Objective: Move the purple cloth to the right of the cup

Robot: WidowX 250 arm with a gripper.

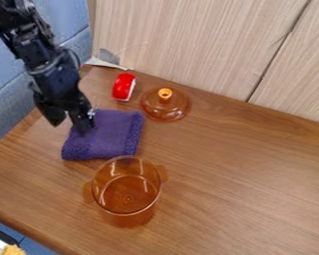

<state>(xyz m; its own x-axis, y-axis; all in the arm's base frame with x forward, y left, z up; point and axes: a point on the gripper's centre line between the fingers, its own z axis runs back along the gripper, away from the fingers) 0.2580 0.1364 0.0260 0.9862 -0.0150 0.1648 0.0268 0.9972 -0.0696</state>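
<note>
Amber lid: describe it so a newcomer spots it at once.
On the wooden table, look near the wood-grain panel. Beside the small red object sits the round amber lid, its orange knob setting it apart from the open amber pot.

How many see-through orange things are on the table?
2: the cup, in front of the purple cloth, and the round lid, farther back near the wooden wall.
</note>
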